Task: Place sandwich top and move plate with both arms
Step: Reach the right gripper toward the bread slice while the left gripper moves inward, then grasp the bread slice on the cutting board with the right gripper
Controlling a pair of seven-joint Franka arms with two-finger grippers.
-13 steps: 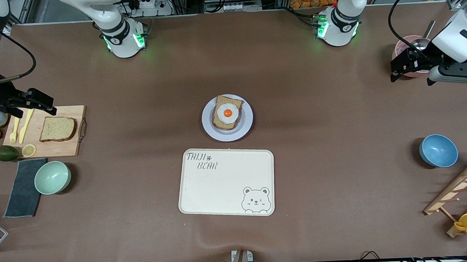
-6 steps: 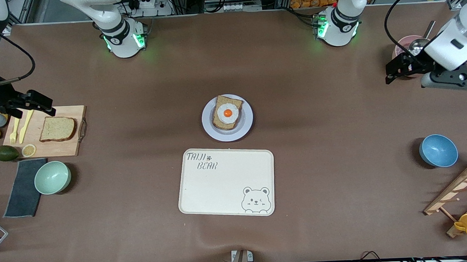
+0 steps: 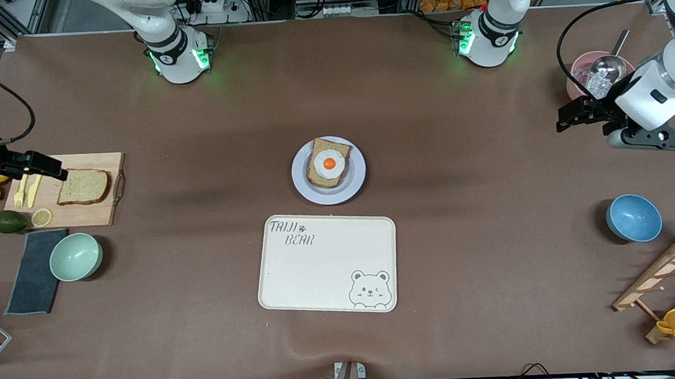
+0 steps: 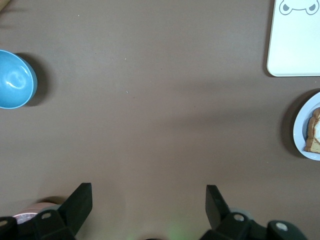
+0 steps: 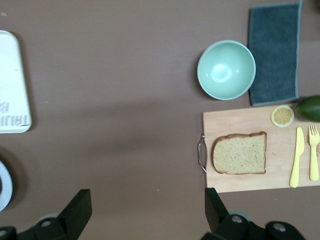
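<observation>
**Sandwich top on the board, both end effectors open and up in the air**

At the right arm's end of the tabletop [image 3: 204, 263], the sandwich top [image 3: 83, 186] lies flat on a wooden cutting board [image 3: 96, 214], alone and ungripped. Beside it on the board lie a yellow fork [image 3: 21, 189] and knife [image 3: 34, 190] and a lemon slice [image 3: 41, 217]; an avocado [image 3: 8, 221] sits partly over the board's edge. Nearer the front camera than the board stand a mint bowl [image 3: 76, 256] and a dark cloth [image 3: 33, 271].

The right end effector [image 3: 40, 164] hangs over the board's fork end — its fingers [image 5: 75, 212] spread wide, holding nothing.

The plate [image 3: 354, 183] rests at mid-tabletop, carrying a bread slice topped with a fried egg [image 3: 329, 163]. Just nearer the camera lies the cream tray [image 3: 319, 281] with its bear drawing, apart from the plate.

The left end effector [image 3: 573, 113] hovers over bare tabletop toward the left arm's end, near a pink bowl [image 3: 576, 71] with a metal scoop [image 3: 608, 64] in it — fingers [image 4: 80, 202] parted and empty. A blue bowl [image 3: 633, 217] sits nearer the camera.
</observation>
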